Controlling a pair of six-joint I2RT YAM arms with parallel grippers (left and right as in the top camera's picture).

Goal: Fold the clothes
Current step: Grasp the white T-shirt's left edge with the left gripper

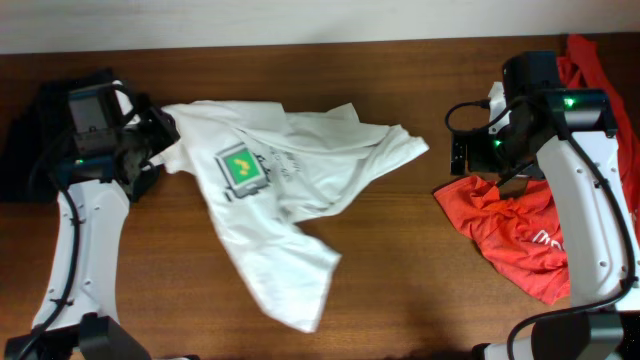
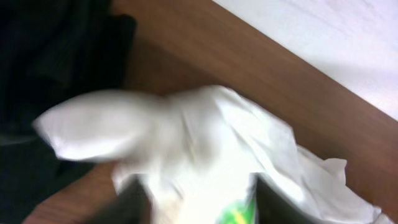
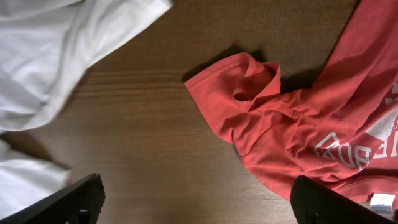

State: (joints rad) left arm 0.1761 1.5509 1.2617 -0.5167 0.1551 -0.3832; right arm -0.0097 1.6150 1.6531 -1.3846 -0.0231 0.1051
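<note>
— Any writing legible?
— I can't read the creased white lettering on the red T-shirt (image 3: 298, 124), right. The white T-shirt (image 1: 280, 190) lies mid counter (image 1: 400, 280); my left hand (image 2: 198, 202) opens near its left edge, and my right hand (image 3: 196, 193) gapes empty.

The left wrist view is all blurry. The white shirt (image 2: 205, 137) is a soft smear there. The left gripper (image 2: 202, 200) shows only as two dark shapes cut off by the bottom edge, so I cannot tell if it touches the shirt. From above, the print (image 1: 243, 168) is too small to make out. The right arm (image 1: 590, 190) hides part of the red shirt (image 1: 510, 235). In the right wrist view, the right edge cuts off its lettering (image 3: 357, 149). From above, a dark cloth (image 1: 25, 150) at the upper left lies partly under the left arm (image 1: 85, 220) and is cut by the edge.
</note>
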